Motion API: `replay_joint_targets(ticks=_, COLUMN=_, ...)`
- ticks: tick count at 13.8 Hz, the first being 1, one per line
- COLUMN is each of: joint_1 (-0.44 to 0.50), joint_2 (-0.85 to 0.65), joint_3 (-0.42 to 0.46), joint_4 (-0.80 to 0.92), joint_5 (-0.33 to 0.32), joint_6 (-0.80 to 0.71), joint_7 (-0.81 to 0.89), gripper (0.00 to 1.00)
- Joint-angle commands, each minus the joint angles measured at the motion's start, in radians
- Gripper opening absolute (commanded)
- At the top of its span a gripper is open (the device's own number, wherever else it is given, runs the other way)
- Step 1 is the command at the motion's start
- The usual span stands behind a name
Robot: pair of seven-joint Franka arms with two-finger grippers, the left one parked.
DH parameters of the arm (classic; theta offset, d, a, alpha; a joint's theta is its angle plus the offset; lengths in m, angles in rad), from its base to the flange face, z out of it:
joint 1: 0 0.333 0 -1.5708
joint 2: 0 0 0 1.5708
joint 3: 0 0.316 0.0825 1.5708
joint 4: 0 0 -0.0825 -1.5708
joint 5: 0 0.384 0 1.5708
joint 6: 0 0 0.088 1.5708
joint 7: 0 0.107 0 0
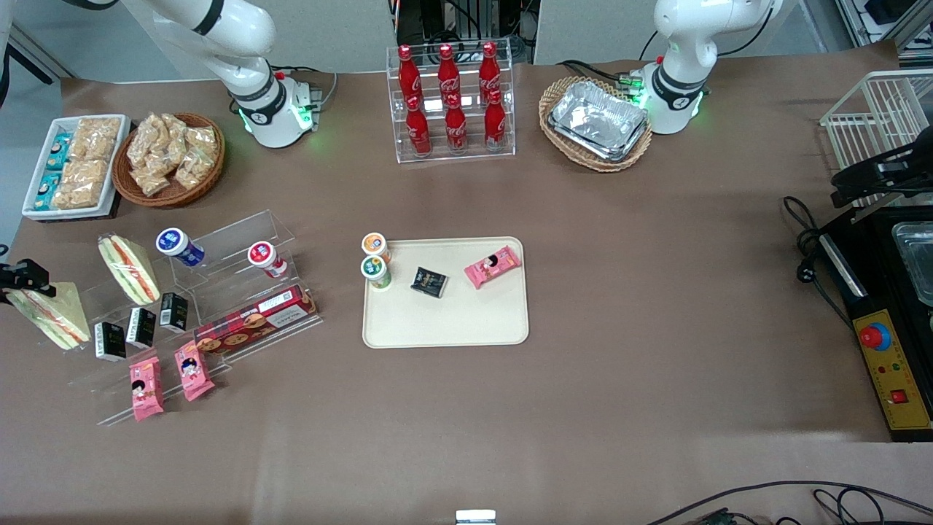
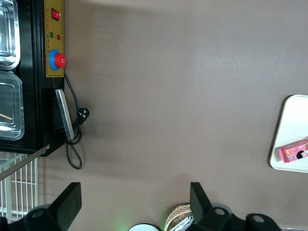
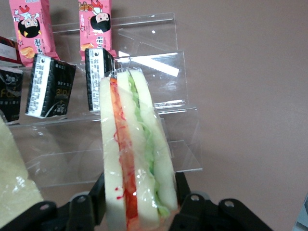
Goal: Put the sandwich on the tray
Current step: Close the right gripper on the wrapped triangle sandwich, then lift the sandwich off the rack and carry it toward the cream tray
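Observation:
The sandwich (image 1: 51,315), a clear-wrapped wedge with pale bread faces and a thin green and orange-red filling, is at the working arm's end of the table, beside the acrylic stand (image 1: 233,240). My right gripper (image 1: 23,279) is shut on it. In the right wrist view the gripper (image 3: 139,192) has one black finger (image 3: 98,192) pressed against each bread face of the sandwich (image 3: 137,154). The cream-beige tray (image 1: 444,328) lies at the table's middle, well away from the gripper. It holds two small cups, a black packet and a pink packet. Its corner shows in the left wrist view (image 2: 291,125).
A second sandwich wedge (image 1: 130,268) with a broad orange stripe leans on the acrylic stand. Black cartons (image 1: 141,327), pink snack packs (image 1: 146,389), a cookie box (image 1: 255,321) and two yogurt cups also sit there. Farther from the front camera are a cola rack (image 1: 452,102), baskets and a white snack bin (image 1: 73,164).

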Motion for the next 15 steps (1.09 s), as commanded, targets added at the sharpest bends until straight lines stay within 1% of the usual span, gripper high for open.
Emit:
replay_joint_targets(ticks=1, joint_1=0.001, joint_2=-0.003, joint_3=-0.003, joint_4=0.004, joint_5=0.021, joint_6=0.002, joint_7=-0.022, gripper=0.42)
replay_joint_targets(ticks=3, joint_1=0.003, joint_2=-0.035, joint_3=-0.002, joint_4=0.016, joint_5=0.015, joint_6=-0.018, joint_7=-0.025, gripper=0.34)
replay_joint_targets(ticks=4, joint_1=0.004, joint_2=-0.067, joint_3=0.000, joint_4=0.027, joint_5=0.015, joint_6=-0.061, joint_7=-0.016, gripper=0.28)
replay_joint_targets(ticks=7, joint_1=0.006, joint_2=-0.150, joint_3=0.000, joint_4=0.084, joint_5=0.014, joint_6=-0.177, joint_7=0.015, gripper=0.28)
replay_joint_targets(ticks=8, joint_1=0.006, joint_2=-0.176, joint_3=-0.002, joint_4=0.102, joint_5=0.014, joint_6=-0.228, joint_7=0.067, gripper=0.28)
replay_joint_targets(ticks=10, joint_1=0.009, joint_2=-0.217, joint_3=0.009, joint_4=0.136, joint_5=0.009, joint_6=-0.334, joint_7=0.223, gripper=0.28)
replay_joint_targets(ticks=12, joint_1=0.050, joint_2=-0.239, joint_3=0.030, joint_4=0.184, joint_5=-0.014, joint_6=-0.440, joint_7=0.425, gripper=0.28)
replay_joint_targets(ticks=14, joint_1=0.133, joint_2=-0.250, joint_3=0.040, joint_4=0.217, joint_5=-0.055, joint_6=-0.513, joint_7=0.664, gripper=0.28)
replay_joint_targets(ticks=15, joint_1=0.171, joint_2=-0.253, joint_3=0.043, joint_4=0.230, joint_5=-0.065, joint_6=-0.527, joint_7=0.759, gripper=0.28)
